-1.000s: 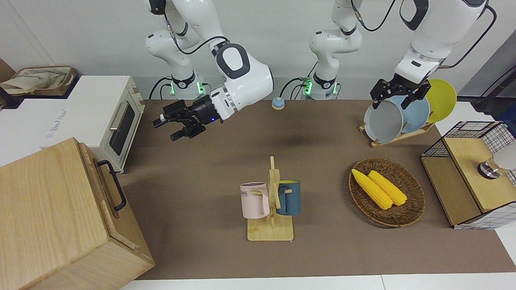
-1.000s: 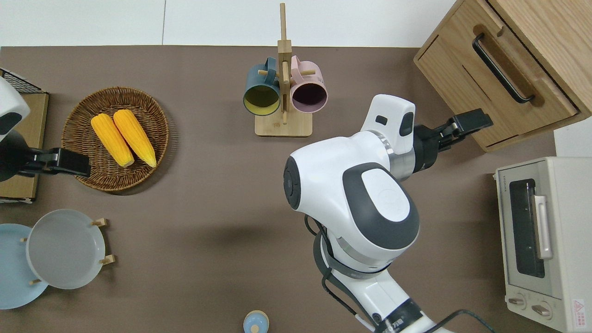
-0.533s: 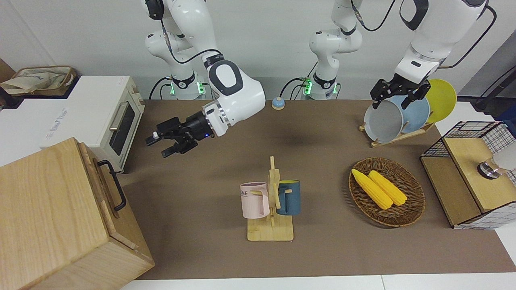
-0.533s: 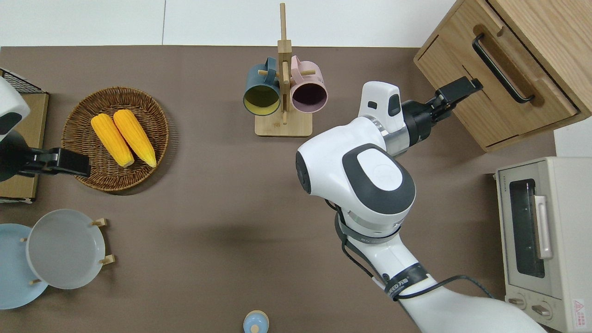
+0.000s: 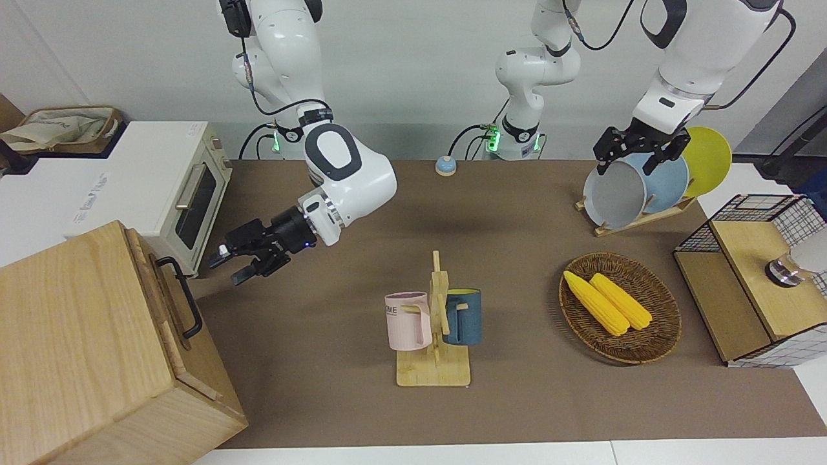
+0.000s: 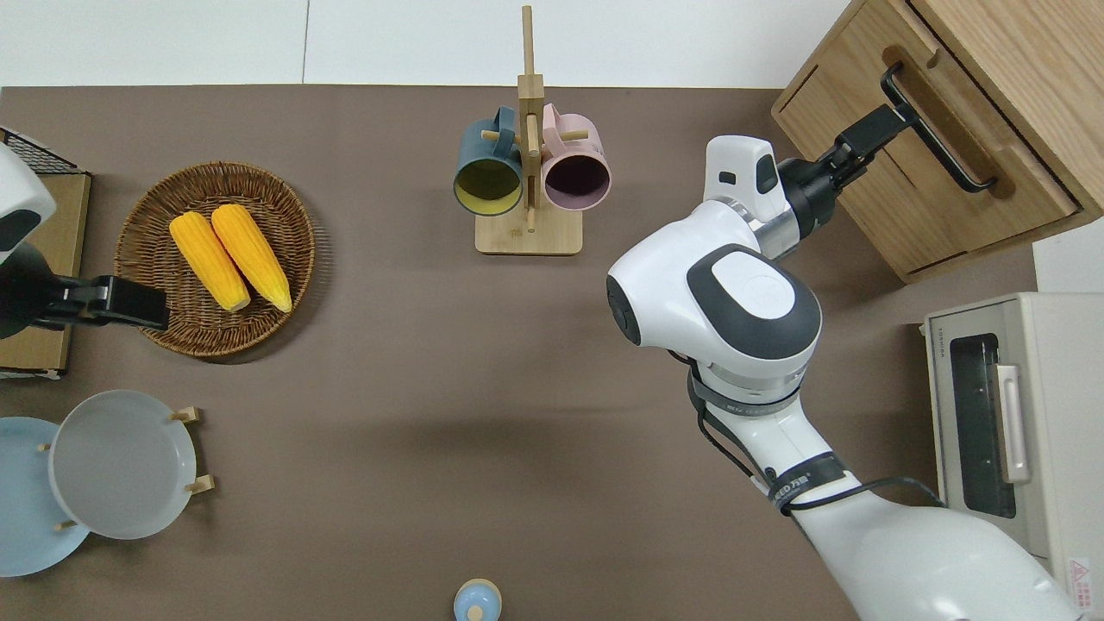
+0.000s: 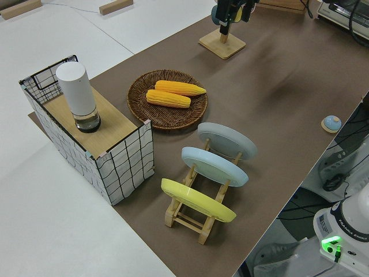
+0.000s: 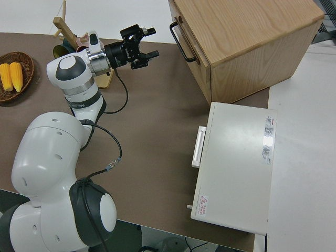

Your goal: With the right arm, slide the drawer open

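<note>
The drawer point(image 6: 957, 110) is the light-wood front at the top of the pale cabinet point(image 5: 77, 336) at the right arm's end of the table, and it sits flush and closed. Its black bar handle point(image 6: 936, 129) point(image 5: 186, 300) point(image 8: 181, 42) is free. My right gripper point(image 6: 875, 129) point(image 5: 227, 268) point(image 8: 151, 43) is open, up in the air and pointing at the handle. It is a short gap away from the handle and touches nothing. My left arm is parked, its gripper point(image 5: 636, 158) open.
A white toaster oven point(image 6: 1000, 448) stands beside the cabinet, nearer to the robots. A mug rack point(image 6: 528, 172) with two mugs stands mid-table. A basket with corn point(image 5: 620, 307), a plate rack point(image 5: 636, 187) and a wire-mesh box point(image 5: 756, 278) are at the left arm's end.
My right arm has swung away from the robots and down toward the cabinet, bringing the open gripper close to the drawer handle. The left arm and the drawer have not moved.
</note>
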Controlling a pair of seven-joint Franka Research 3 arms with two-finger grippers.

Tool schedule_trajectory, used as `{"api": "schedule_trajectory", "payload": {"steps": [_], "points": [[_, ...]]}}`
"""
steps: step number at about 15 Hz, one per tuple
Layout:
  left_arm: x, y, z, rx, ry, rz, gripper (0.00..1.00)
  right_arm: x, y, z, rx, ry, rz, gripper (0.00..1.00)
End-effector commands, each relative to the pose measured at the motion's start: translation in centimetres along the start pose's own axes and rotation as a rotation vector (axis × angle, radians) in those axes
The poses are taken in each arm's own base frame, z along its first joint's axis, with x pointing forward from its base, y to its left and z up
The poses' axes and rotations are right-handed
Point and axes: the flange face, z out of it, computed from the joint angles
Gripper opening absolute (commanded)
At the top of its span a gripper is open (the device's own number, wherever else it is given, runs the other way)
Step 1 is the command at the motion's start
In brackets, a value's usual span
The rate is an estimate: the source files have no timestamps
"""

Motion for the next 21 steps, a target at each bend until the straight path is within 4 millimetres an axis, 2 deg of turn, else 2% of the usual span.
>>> {"api": "schedule_trajectory", "payload": {"steps": [1,6,11,13,17,19,20,21], "points": [[0.1,-0.1,-0.4,0.016,-0.005,0.010,0.99,0.4,-1.2,1.0,-0.056,0.043,0.002,0.981],[0.1,-0.1,-0.3,0.016,-0.007,0.010,0.99,0.0,-1.6,4.4,-0.074,0.069,0.006,0.981],[0.1,-0.1,-0.4,0.016,-0.005,0.010,0.99,-0.3,-2.2,6.6,-0.075,0.060,0.039,0.977],[0.1,-0.1,-0.3,0.016,-0.007,0.009,0.99,-0.5,-2.4,7.3,-0.076,0.054,0.078,0.977],[0.1,-0.1,-0.3,0.016,-0.007,0.009,0.99,-0.6,-2.5,7.6,-0.078,0.041,0.100,0.975],[0.1,-0.1,-0.3,0.016,-0.007,0.010,0.99,-0.6,-2.7,7.7,-0.077,0.039,0.097,0.917],[0.1,-0.1,-0.4,0.016,-0.005,0.010,0.99,-0.6,-3.0,7.7,-0.077,0.039,0.092,0.848],[0.1,-0.1,-0.3,0.016,-0.007,0.010,0.99,-0.6,-3.0,7.7,-0.077,0.039,0.090,0.735]]}}
